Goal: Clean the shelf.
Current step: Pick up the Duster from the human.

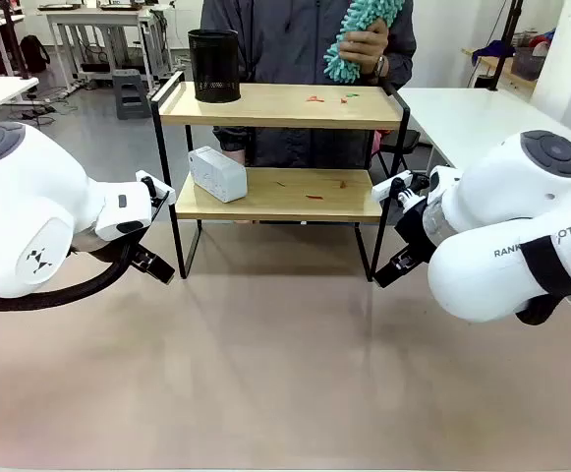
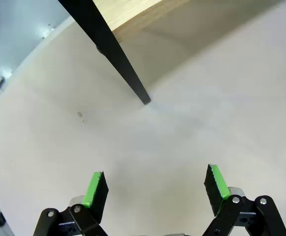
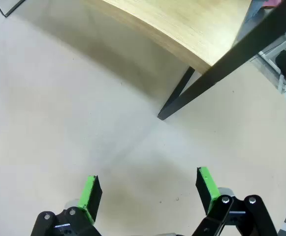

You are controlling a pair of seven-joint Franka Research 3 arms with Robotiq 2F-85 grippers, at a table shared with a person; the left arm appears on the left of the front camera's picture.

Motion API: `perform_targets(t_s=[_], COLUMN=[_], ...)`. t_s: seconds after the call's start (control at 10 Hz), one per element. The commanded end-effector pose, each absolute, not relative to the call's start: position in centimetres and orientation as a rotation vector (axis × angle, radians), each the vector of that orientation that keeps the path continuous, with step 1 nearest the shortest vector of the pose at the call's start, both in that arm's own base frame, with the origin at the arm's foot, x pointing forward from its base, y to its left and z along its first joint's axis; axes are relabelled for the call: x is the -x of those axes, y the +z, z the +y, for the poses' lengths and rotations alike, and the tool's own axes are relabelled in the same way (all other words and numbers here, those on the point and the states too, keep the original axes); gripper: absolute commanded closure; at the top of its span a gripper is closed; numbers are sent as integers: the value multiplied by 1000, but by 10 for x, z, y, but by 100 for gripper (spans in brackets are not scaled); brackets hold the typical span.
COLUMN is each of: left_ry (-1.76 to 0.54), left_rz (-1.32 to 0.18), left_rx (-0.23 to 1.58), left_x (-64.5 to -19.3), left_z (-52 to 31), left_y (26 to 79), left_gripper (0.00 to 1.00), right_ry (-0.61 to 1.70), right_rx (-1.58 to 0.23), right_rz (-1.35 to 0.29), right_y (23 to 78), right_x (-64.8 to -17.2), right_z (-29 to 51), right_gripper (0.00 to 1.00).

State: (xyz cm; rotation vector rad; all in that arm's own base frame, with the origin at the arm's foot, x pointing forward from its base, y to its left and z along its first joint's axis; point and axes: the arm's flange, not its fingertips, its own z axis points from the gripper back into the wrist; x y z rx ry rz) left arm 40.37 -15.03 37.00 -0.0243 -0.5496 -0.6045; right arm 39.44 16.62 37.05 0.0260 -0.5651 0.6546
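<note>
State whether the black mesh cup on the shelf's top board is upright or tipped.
Upright: black mesh cup stands on its base, rim up.

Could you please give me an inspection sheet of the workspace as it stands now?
Surface: pale table, bare in front of the shelf.
Job's things: shelf upright at the far side; small red and green scraps on its top board, more on the lower board.
Clutter: black mesh cup at top left; white box at lower left.
Grippers: left gripper and right gripper both open, empty, over the table near the shelf's front legs.
Cables: black cable loops under the left arm.
Surroundings: person behind the shelf holding a teal duster; white tables beyond.
</note>
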Motion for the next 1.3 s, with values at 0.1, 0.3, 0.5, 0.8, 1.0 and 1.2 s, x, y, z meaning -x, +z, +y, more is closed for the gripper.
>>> perform_targets(t_s=[0.1,0.3,0.5,0.8,1.0,1.2], left_ry=[-605,-605,-605,-605,-717,-770], left_rz=[-550,-550,-550,-550,-622,-717], left_rx=[24,24,24,24,15,263], left_x=[-404,-404,-404,-404,-351,-256], left_z=[-150,-150,-150,-150,-156,-135], left_y=[370,370,370,370,411,472], left_gripper=[0,0,0,0,0,0], right_ry=[655,655,655,655,741,448], right_rx=[-26,-26,-26,-26,-88,-231], right_rz=[-565,-565,-565,-565,-503,-600], right_y=[371,371,371,371,418,502], right_x=[-394,-394,-394,-394,-352,-281], right_z=[166,166,166,166,144,65], right_gripper=[0,0,0,0,0,0])
